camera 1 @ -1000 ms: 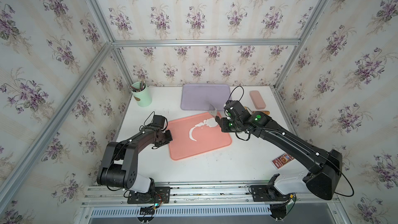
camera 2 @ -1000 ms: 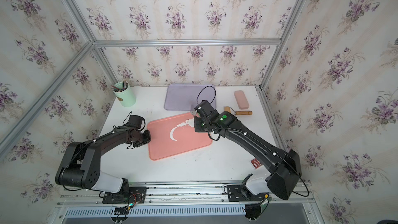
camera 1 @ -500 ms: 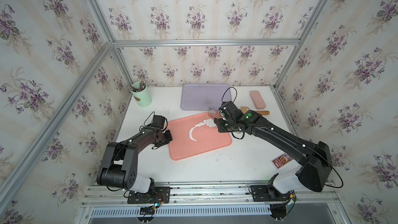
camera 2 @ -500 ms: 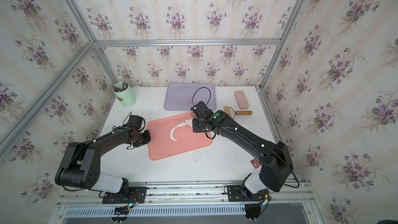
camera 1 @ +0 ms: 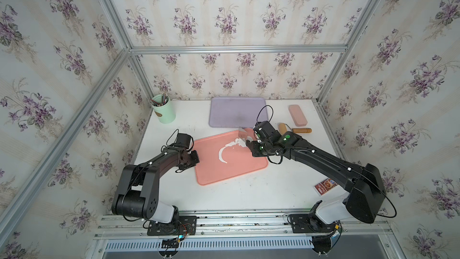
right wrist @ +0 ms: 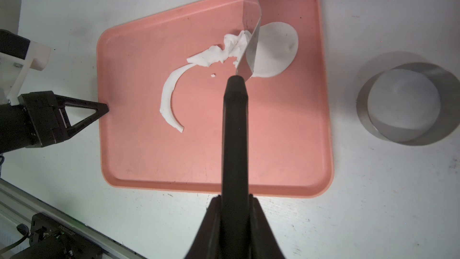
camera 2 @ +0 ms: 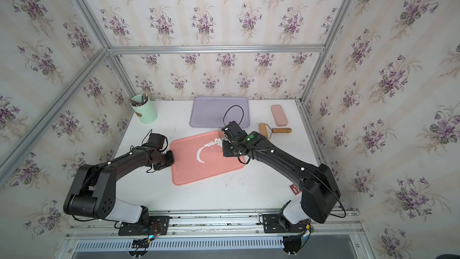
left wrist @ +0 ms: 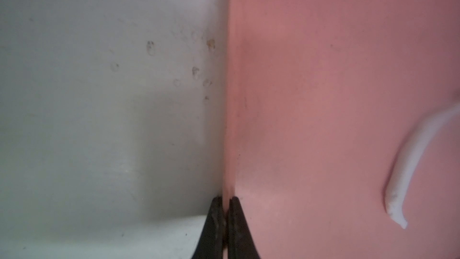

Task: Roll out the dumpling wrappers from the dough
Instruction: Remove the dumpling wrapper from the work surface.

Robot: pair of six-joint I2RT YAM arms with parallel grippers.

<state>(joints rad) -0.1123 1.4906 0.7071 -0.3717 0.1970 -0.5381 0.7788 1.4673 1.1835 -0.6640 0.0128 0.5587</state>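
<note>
A round white dumpling wrapper lies flat at the far right of the pink tray. Beside it sit the leftover dough, a lumpy strip, and a thin crescent scrap, also seen in a top view. My right gripper is shut on the black handle of a scraper. Its metal blade stands tilted over the wrapper's edge, between wrapper and lumpy dough. My left gripper is shut on the tray's left rim, as a top view also shows.
A metal ring cutter stands on the table right of the tray. Behind the tray lie a purple tray, a wooden rolling pin and a pink case. A green cup stands back left, a small packet front right.
My right gripper has moved down with the scraper, bringing the blade over the tray's far right part. The left arm has not moved.
</note>
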